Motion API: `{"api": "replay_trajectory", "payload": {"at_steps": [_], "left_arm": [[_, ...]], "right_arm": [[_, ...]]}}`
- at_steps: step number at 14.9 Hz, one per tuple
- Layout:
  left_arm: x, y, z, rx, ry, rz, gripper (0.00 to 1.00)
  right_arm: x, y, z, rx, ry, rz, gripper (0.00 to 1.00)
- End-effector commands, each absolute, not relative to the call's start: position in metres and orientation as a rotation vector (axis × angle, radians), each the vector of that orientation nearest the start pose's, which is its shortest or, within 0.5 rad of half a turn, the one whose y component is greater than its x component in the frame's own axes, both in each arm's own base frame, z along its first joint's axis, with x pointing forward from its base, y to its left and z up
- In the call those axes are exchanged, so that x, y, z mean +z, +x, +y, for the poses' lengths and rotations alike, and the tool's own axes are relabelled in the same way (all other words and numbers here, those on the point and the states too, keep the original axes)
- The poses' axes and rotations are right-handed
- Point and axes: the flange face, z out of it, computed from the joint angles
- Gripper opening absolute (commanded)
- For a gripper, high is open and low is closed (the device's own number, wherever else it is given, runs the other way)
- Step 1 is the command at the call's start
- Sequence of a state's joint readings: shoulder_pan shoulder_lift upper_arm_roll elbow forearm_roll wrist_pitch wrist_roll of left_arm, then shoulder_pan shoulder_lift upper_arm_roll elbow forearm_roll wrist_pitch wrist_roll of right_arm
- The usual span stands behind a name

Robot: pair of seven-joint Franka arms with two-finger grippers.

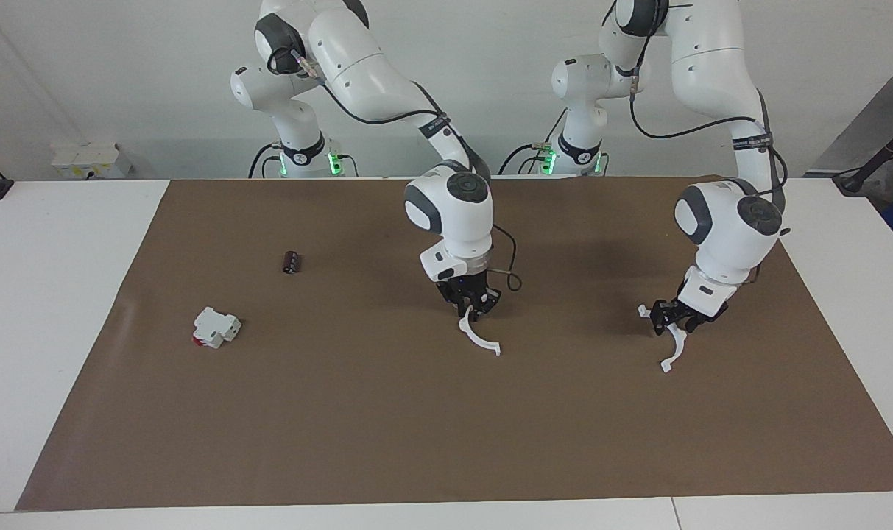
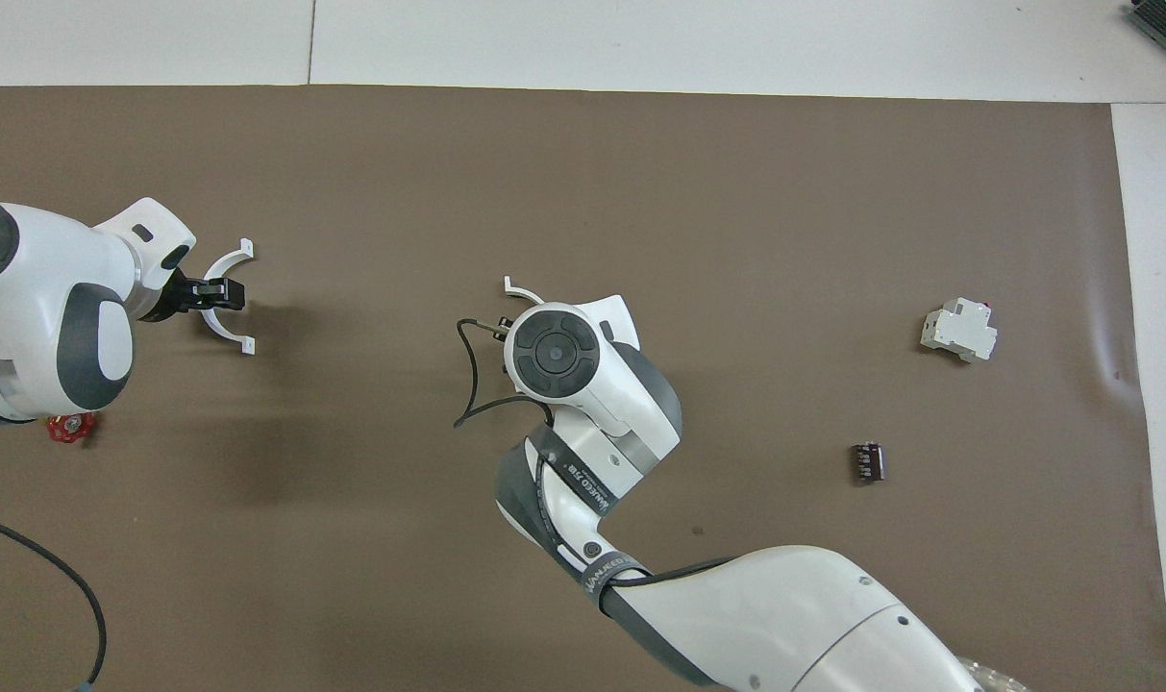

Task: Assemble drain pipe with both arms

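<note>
From across the counter (image 1: 85, 331), the right gripper (image 1: 474, 308) sits at frame centre, jaws opening around one half-ring (image 1: 480, 338) that lies on the brown mat (image 1: 417, 427). At centre right the left gripper (image 1: 674, 315) is closing around the other half-ring (image 1: 673, 346). The two halves are well apart.

From above, the left gripper (image 2: 208, 293) shows at left, its half-ring (image 2: 225, 303) opening toward frame right. The right arm's wrist hides most of its half-ring (image 2: 520, 289). I'd turn the open sides to face, level both, then line up the end tabs before pressing. No containers anywhere.
</note>
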State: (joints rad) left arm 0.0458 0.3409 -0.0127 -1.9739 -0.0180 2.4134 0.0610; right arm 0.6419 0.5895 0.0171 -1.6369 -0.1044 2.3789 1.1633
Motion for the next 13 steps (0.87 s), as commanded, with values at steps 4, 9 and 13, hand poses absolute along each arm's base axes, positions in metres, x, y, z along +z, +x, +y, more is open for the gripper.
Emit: {"api": "replay_trajectory", "payload": {"at_steps": [4, 9, 13], "left_arm": [[0.301, 0.621, 0.026, -0.203, -3.154, -0.012, 0.65], [0.302, 0.622, 0.035, -0.205, -3.153, -0.026, 0.51], [0.310, 0.624, 0.034, -0.150, -3.158, -0.023, 0.00]], "right_arm": [[0.326, 0.582, 0.427, -0.202, -3.041, 0.711, 0.80], [0.396, 0.609, 0.380, -0.100, -3.076, 0.696, 0.80], [0.460, 0.620, 0.314, -0.002, -3.115, 0.565, 0.81]]}}
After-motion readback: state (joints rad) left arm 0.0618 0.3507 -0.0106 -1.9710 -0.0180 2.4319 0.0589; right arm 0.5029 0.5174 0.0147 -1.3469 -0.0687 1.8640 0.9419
